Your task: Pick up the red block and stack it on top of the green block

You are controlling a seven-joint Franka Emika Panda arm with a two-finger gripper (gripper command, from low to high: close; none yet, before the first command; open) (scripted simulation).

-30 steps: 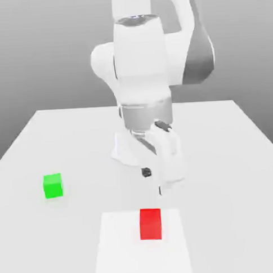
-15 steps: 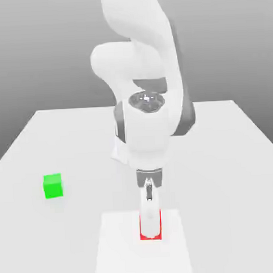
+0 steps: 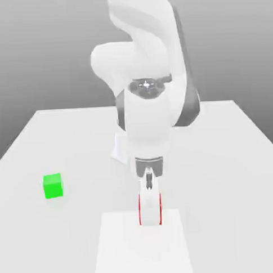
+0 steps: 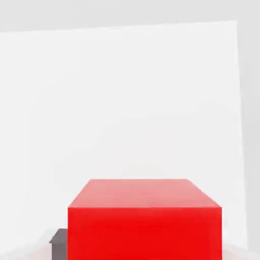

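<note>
The jaws (image 3: 151, 219) mostly hide the red block (image 3: 160, 209).

1 pale grey table (image 3: 220, 185) carries 1 white square sheet (image 3: 142, 254) and 1 green block (image 3: 53, 186), which rests apart from the sheet, towards the exterior view's left.

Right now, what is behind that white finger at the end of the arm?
The red block: thin red strips show on either side of the finger. The rest of its near face is covered.
</note>
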